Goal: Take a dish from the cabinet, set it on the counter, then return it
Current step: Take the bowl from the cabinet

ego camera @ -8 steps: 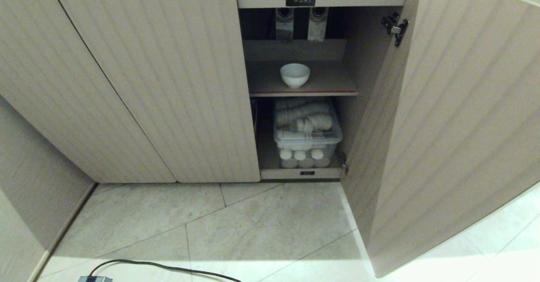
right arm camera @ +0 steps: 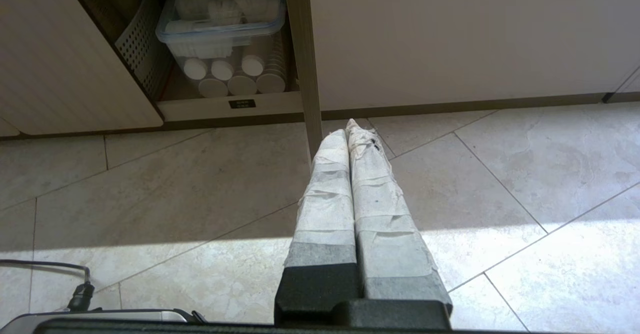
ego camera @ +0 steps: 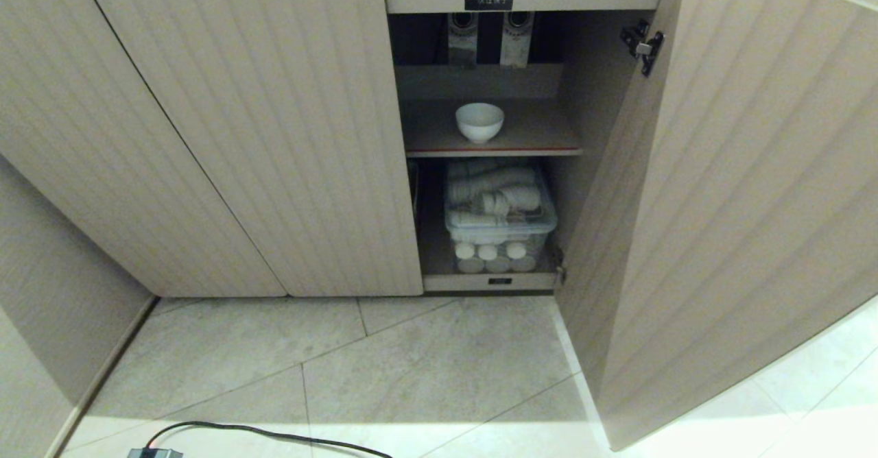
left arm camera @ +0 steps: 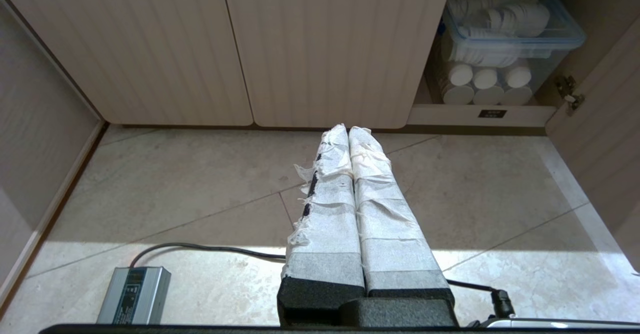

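Note:
The dish (ego camera: 479,121), a small white bowl, stands upright on the red-edged inner shelf (ego camera: 542,144) of the beige ribbed cabinet (ego camera: 274,136), whose right door (ego camera: 741,204) is swung open. The counter is out of view. Neither arm shows in the head view. My left gripper (left arm camera: 348,130) hangs low over the floor tiles in front of the shut doors, its taped fingers pressed together on nothing. My right gripper (right arm camera: 347,126) is shut and empty too, just in front of the open door's lower edge (right arm camera: 305,74).
Below the shelf sits a clear lidded box (ego camera: 499,218) of white paper cups. A black cable (ego camera: 274,434) and a grey power brick (left arm camera: 134,295) lie on the tiled floor (ego camera: 411,369) near me. A side wall (ego camera: 41,307) closes the left.

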Controlling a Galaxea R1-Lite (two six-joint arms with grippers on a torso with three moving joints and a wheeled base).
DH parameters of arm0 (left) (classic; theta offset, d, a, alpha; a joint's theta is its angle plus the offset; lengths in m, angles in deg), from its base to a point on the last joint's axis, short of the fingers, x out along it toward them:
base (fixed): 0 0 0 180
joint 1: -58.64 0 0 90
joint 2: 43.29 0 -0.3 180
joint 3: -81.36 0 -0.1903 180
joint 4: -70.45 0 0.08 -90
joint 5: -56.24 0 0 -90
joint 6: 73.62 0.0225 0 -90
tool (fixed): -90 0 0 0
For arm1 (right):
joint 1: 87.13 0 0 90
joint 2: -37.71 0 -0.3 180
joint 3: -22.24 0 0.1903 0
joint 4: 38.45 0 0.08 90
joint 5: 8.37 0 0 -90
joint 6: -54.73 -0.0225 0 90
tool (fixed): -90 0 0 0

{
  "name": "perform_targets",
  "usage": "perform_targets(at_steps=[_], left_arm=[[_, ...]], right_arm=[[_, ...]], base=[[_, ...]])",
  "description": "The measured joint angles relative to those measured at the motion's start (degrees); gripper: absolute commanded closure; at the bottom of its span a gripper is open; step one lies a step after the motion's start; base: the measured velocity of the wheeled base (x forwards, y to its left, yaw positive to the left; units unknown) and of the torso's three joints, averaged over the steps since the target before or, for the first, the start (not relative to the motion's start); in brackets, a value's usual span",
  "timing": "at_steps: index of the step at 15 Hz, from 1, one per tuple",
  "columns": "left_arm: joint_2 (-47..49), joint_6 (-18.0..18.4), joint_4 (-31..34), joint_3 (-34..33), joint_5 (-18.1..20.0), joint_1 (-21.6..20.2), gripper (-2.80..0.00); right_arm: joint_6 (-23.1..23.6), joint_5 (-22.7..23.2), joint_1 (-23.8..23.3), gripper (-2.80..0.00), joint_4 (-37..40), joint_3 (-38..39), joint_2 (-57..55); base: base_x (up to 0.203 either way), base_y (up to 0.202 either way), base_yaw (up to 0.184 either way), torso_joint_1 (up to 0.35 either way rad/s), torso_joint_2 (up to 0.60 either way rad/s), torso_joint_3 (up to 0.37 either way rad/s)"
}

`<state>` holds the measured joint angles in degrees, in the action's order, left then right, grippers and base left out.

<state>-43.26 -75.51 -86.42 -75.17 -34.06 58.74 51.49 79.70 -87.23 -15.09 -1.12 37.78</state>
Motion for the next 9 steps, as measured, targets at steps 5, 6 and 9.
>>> perform_targets(at_steps=[5, 6, 9], left_arm=[[0.0, 0.1, 0.0, 0.0, 0.0, 0.0, 0.0], [0.0, 0.1, 0.0, 0.0, 0.0, 0.0, 0.0], [0.0, 0.2, 0.0, 0.0, 0.0, 0.0, 0.0]], right_arm=[[0.0, 0.0, 0.0, 0.0, 0.0, 0.0, 0.0], [0.0, 0.0, 0.0, 0.0, 0.0, 0.0, 0.0], [0.0, 0.0, 0.0, 0.0, 0.0, 0.0, 0.0]], base=[[0.0, 0.0, 0.0, 0.0, 0.0, 0.0], [0.0, 0.0, 0.0, 0.0, 0.0, 0.0], [0.0, 0.0, 0.0, 0.0, 0.0, 0.0]])
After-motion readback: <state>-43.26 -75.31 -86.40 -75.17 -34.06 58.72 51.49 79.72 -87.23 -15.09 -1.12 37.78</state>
